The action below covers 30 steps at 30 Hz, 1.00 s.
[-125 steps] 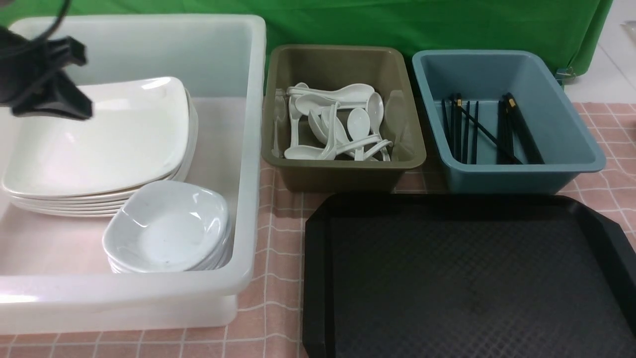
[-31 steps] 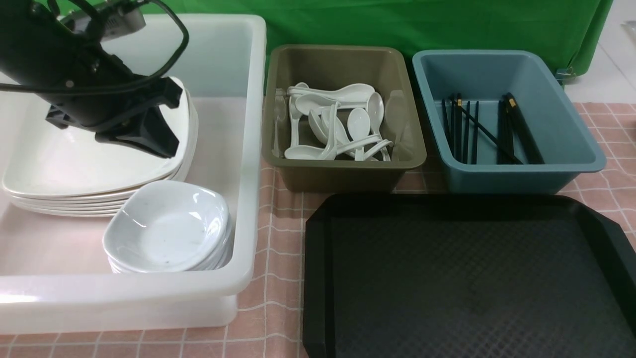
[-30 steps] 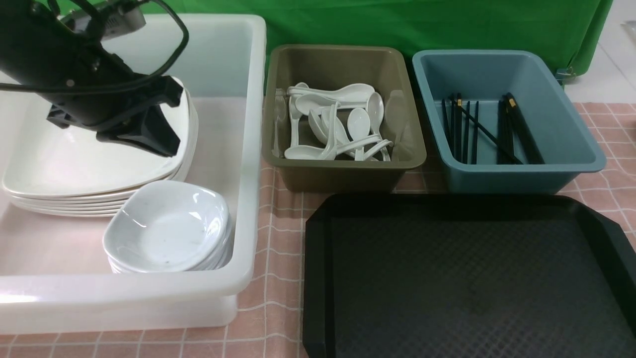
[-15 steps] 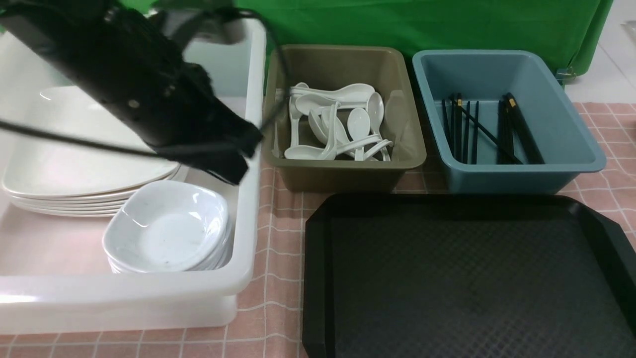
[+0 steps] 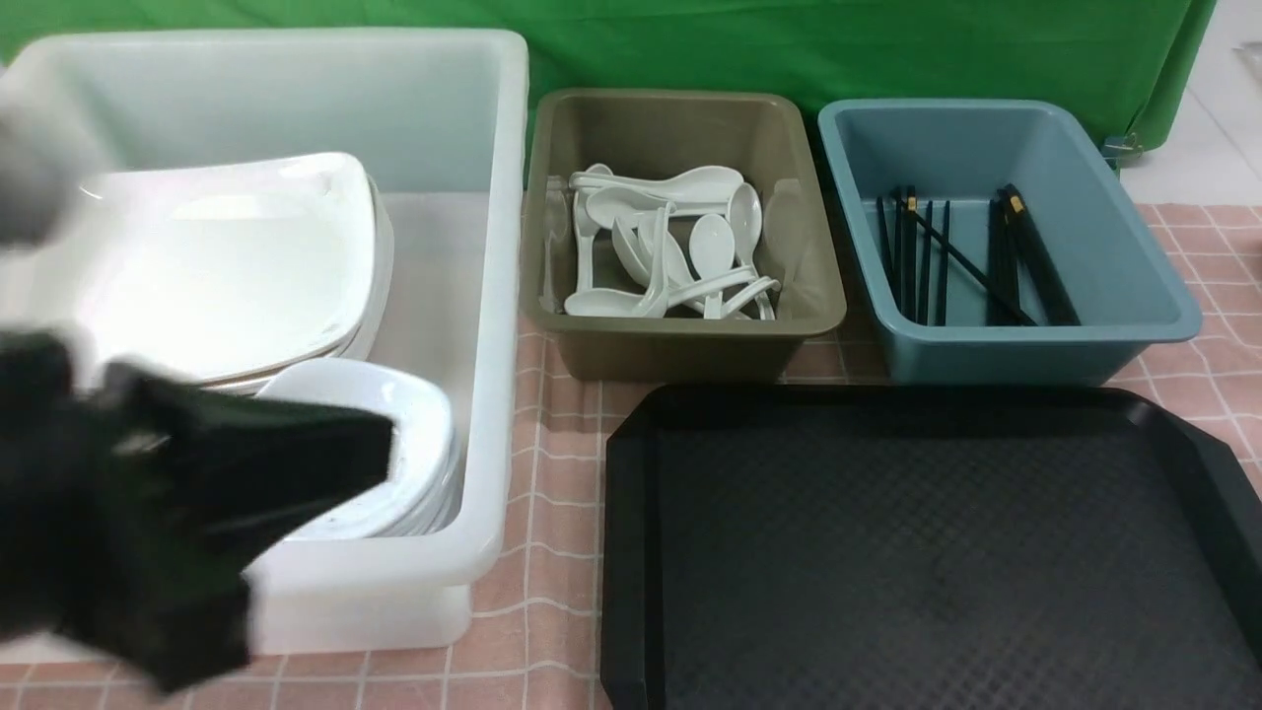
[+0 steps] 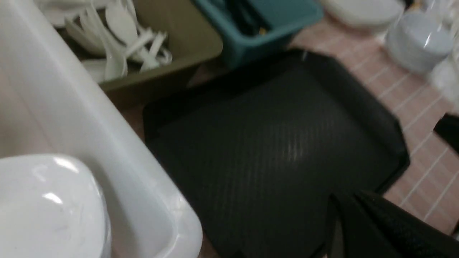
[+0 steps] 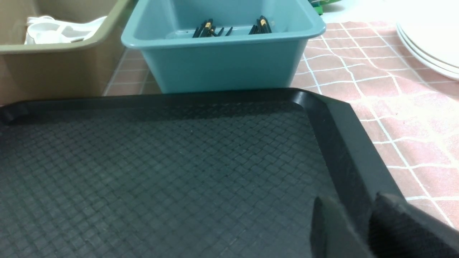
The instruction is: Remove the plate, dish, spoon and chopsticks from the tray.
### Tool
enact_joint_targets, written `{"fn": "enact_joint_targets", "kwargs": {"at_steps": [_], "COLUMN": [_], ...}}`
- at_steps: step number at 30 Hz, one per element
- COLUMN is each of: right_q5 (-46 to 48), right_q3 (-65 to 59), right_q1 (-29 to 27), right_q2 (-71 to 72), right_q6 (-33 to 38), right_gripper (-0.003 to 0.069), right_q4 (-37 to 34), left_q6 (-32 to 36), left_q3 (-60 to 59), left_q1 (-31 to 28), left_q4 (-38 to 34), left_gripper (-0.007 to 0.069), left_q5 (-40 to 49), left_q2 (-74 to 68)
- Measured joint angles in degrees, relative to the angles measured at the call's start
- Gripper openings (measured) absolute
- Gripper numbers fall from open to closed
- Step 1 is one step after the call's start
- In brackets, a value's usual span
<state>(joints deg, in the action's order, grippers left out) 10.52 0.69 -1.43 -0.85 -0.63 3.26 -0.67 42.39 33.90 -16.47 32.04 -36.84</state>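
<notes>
The black tray before us lies bare, our right gripper nearest, its jaws slightly parted well above the tray, while our left gripper, shut and empty, hangs over the white tub.

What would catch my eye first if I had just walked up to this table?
Probably the big black tray, lying bare in front. Behind it sit an olive tub heaped with white spoons and a blue tub holding black chopsticks. Left, a white bin holds stacked plates.
</notes>
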Motion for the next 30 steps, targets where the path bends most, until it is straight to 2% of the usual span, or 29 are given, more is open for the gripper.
{"fn": "enact_joint_targets", "kwargs": {"at_steps": [3,7,13,15,23,30], "right_q5": [0.0,0.0,0.0,0.0,0.0,0.0], "right_q3": [0.0,0.0,0.0,0.0,0.0,0.0], "right_q1": [0.0,0.0,0.0,0.0,0.0,0.0], "right_q2": [0.0,0.0,0.0,0.0,0.0,0.0], "right_q6": [0.0,0.0,0.0,0.0,0.0,0.0], "right_gripper": [0.0237,0.0238,0.024,0.024,0.024,0.024], "right_q4": [0.0,0.0,0.0,0.0,0.0,0.0], "left_q6": [0.0,0.0,1.3,2.0,2.1,1.9], "left_q3": [-9.5,-16.2,-20.3,-21.5,-22.2,-22.7], "left_q1": [0.0,0.0,0.0,0.0,0.0,-1.2], "left_q4": [-0.8,-1.5,0.5,3.2,7.0,13.6], "left_gripper": [-0.0003,-0.0003,-0.0003,-0.0003,-0.0003,-0.0001], "left_q5": [-12.0,-19.7,-21.3,-21.3,-17.0,-17.9], "left_q2": [10.3,18.8,24.1,24.4,24.4,25.6]}}
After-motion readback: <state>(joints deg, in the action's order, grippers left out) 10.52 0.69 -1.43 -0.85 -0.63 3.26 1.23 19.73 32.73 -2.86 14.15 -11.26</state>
